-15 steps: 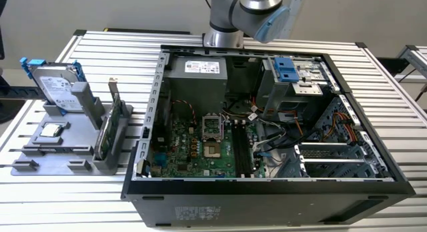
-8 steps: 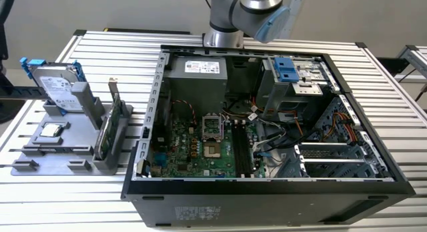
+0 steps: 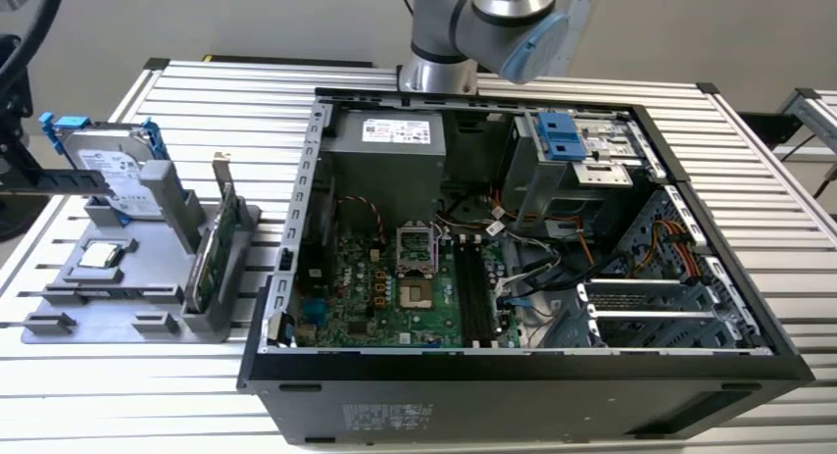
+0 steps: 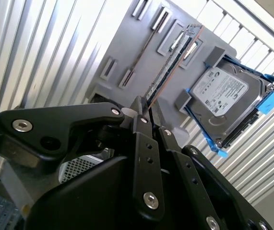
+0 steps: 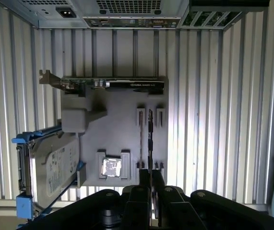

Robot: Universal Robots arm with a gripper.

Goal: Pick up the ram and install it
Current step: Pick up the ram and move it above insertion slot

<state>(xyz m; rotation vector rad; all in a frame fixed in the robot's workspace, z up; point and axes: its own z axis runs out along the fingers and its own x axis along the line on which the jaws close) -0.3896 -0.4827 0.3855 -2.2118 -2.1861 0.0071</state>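
The ram [image 5: 149, 139] is a thin dark stick held on edge between my gripper's fingers, above the grey holder [image 5: 122, 103]. The second wrist view shows its side with a row of chips [image 4: 172, 62]. My gripper [image 5: 150, 176] hangs well above the holder, in line with the ram's length. Its two black fingers [image 4: 140, 120] stand close together with a narrow gap between them, and the ram is held in that gap. The ram's far end shows past the fingertips in both wrist views.
The holder [image 3: 78, 277] carries a silver hard drive with blue rails [image 5: 53, 165], a green card with a metal bracket [image 5: 108, 84] and a small square chip [image 5: 112, 167]. The open computer case [image 3: 523, 361] lies at the exterior view's right, black memory slots [image 3: 477, 292] on its board.
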